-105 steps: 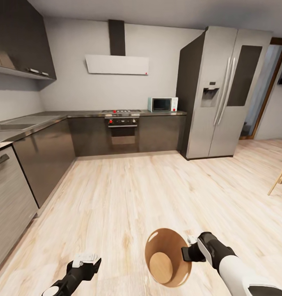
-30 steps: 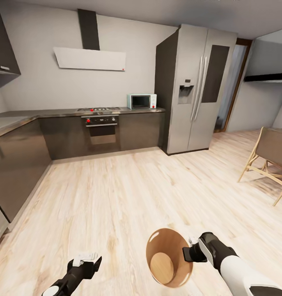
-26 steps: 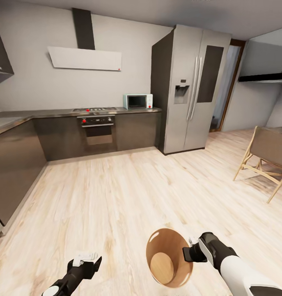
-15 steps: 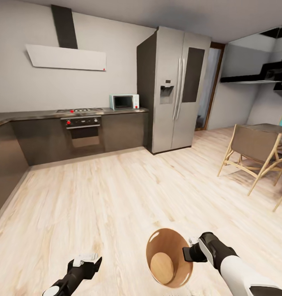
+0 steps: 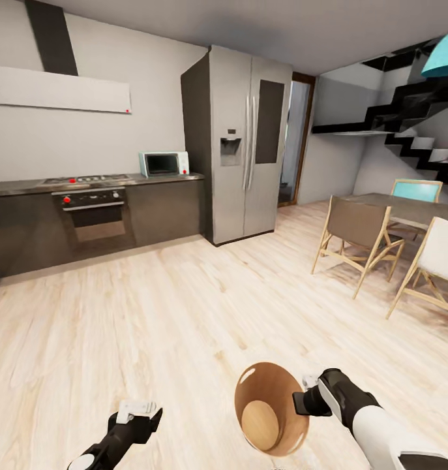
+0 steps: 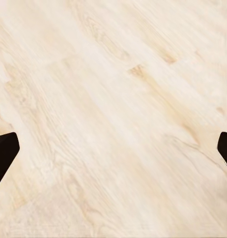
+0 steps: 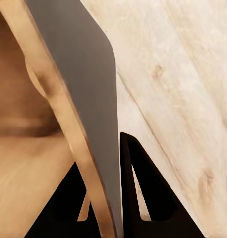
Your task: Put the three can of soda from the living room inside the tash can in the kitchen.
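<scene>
Left tool (image 5: 137, 412) hangs low over the wood floor (image 5: 184, 313), fingers spread wide apart, nothing between them. Behind stand the oven (image 5: 93, 212), microwave (image 5: 164, 164) and fridge (image 5: 240, 143). The tash can (image 5: 270, 408), tilted and held off the floor, has its rim clamped in the right tool (image 5: 302, 403). Chairs (image 5: 357, 238) stand at far right.

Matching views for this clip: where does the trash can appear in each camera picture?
Head view: trash can, low and just right of centre, rim gripped by the right pincer.
Left wrist view: not in it.
Right wrist view: its wall between the pincer's fingers.
Shared landmark: light wood floor.
</scene>
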Robot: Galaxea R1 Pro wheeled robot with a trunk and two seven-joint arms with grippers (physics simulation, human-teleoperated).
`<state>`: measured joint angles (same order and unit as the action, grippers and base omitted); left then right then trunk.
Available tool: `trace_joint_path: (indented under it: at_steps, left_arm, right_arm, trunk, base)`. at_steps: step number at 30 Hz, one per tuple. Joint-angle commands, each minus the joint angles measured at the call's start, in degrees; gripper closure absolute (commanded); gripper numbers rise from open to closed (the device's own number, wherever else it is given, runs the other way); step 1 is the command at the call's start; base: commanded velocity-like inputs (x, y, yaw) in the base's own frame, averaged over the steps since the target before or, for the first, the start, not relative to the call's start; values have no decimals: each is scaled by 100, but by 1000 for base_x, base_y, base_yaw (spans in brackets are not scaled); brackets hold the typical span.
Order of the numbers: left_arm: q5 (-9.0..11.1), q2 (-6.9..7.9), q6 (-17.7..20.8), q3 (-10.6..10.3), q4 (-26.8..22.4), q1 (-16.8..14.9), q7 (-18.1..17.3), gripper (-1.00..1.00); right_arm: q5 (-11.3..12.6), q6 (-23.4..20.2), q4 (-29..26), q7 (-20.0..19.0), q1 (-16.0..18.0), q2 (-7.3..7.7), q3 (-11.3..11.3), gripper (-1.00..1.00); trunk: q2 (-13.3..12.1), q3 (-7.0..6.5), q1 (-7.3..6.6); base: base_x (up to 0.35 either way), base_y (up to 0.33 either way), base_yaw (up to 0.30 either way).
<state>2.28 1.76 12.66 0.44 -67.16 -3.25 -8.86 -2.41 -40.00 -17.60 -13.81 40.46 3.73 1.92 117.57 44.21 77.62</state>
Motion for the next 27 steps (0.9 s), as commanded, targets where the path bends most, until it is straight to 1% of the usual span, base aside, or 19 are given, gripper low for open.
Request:
trace_joint_path:
  at_steps: [1, 6, 15, 20, 27]
  left_arm:
    - [0, 0, 0, 0, 1, 0, 0, -100]
    - [0, 0, 0, 0, 1, 0, -2, -100]
    - [0, 0, 0, 0, 6, 0, -2, -100]
    - [0, 0, 2, 0, 9, 0, -2, -100]
    - [-4, 0, 1, 0, 10, 0, 2, -100]
  right_arm:
    - [120, -17, -1, -48, 3, 4, 26, 100]
    - [118, -35, 1, -29, 3, 38, 35, 100]
    - [123, -56, -6, -17, -2, 214, 45, 100]
    - [126, -60, -7, -16, -1, 250, 45, 100]
    - [127, -58, -7, -33, 0, 259, 45, 100]
  trunk:
    - [0, -3, 0]
    - [0, -17, 0]
    - [0, -42, 0]
    - [0, -56, 0]
    - [0, -76, 0]
  base:
    - [0, -12, -251]
    - [0, -4, -251]
    - [11, -3, -251]
    - [143, -98, -251]
    - [202, -198, -251]
